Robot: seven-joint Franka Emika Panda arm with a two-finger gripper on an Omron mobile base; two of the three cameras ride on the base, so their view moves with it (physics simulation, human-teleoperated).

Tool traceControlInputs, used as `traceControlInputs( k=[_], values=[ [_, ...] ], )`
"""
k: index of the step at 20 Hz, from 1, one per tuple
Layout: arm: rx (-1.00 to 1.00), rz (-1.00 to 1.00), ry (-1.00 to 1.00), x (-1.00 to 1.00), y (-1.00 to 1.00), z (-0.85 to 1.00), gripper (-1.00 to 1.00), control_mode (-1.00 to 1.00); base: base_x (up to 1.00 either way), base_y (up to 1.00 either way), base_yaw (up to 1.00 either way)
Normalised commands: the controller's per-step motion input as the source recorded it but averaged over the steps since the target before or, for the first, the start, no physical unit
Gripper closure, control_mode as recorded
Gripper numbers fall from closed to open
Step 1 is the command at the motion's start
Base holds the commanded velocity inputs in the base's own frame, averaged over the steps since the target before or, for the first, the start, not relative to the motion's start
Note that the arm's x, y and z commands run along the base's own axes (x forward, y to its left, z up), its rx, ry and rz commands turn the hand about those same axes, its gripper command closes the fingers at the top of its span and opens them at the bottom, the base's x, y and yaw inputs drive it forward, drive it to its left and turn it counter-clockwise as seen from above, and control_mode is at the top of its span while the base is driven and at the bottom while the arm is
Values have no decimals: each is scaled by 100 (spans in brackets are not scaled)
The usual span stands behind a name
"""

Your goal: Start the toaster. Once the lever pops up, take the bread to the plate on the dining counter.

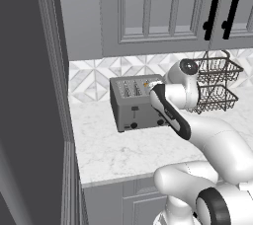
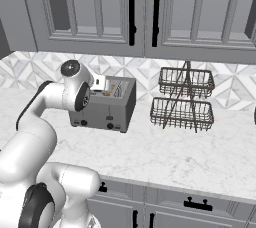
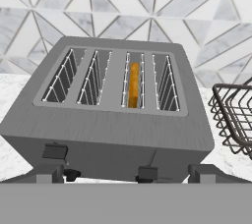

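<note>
Bread (image 3: 133,84) is sitting down in the toaster (image 3: 110,115), third slot counting from the left as my hand cam sees it, standing on edge with just the orange crust showing. Its long axis runs front to back along the slot, so away from the lever face toward the tiled wall. The toaster itself is on the marble counter (image 1: 128,150), just left of the wire basket rack (image 2: 183,99). My pincer (image 3: 128,173) is spread wide and pinching nothing, hanging above and a bit in front of the toaster's front face, looking down over the slots. From there the two black levers are right below me on the front panel: one near the left corner (image 3: 54,151), one nearer the middle (image 3: 147,172). I'd guess the middle one belongs to the bread's side of the toaster, since it sits almost straight under the loaded slot, and it's already pushed down.
</note>
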Motion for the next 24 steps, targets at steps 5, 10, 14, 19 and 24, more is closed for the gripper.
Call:
traceControlInputs(
  k=[5, 10, 14, 19, 24],
  values=[
    [0, 0, 0, 0, 0, 0, -100, -100, 0, 0, 0],
    [0, 0, 0, 0, 0, 0, -100, -100, 0, 0, 0],
    [0, 0, 0, 0, 0, 0, -100, -100, 0, 0, 0],
    [0, 0, 0, 0, 0, 0, -100, -100, 0, 0, 0],
    [0, 0, 0, 0, 0, 0, -100, -100, 0, 0, 0]
  ],
)
